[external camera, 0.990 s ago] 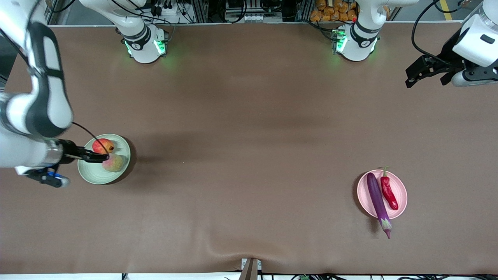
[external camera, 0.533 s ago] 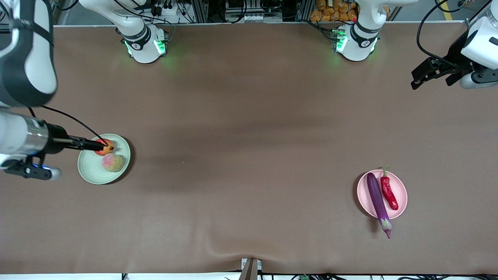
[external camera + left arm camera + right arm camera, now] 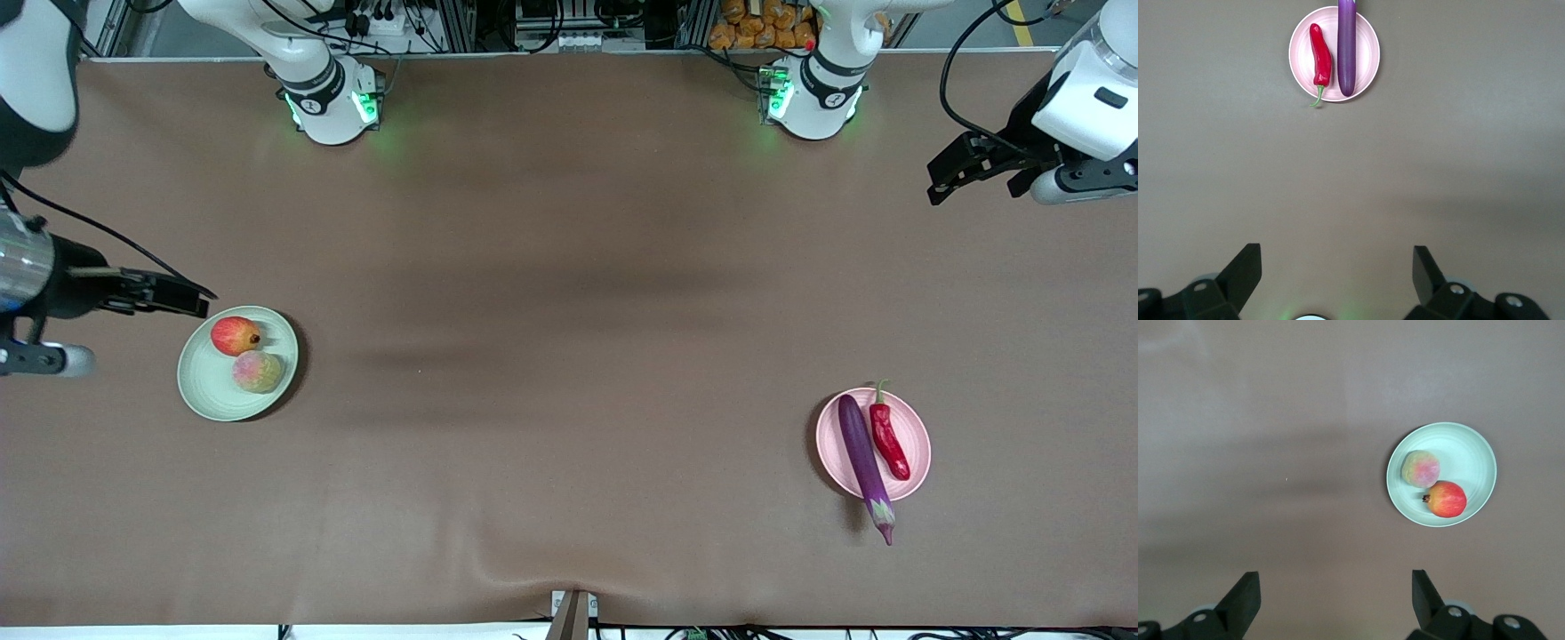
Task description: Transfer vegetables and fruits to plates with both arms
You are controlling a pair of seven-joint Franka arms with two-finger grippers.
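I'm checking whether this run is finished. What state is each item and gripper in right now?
Red fruit: on the green plate.
Peach: on the same plate, beside the red fruit.
Eggplant: on the pink plate, stem end overhanging the rim.
Chili pepper: on the pink plate beside the eggplant.
Right gripper: open, empty.
Left gripper: open, empty.

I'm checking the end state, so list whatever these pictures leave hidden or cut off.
- Eggplant: left wrist view, its stem end is cut off by the picture's edge.
- Pink plate: front view, the parts under the eggplant and the chili pepper are covered.
- Green plate: front view, the pomegranate and the peach cover the parts under them.
- Right gripper, open, up beside the green plate: its arm leaves the front view's edge.
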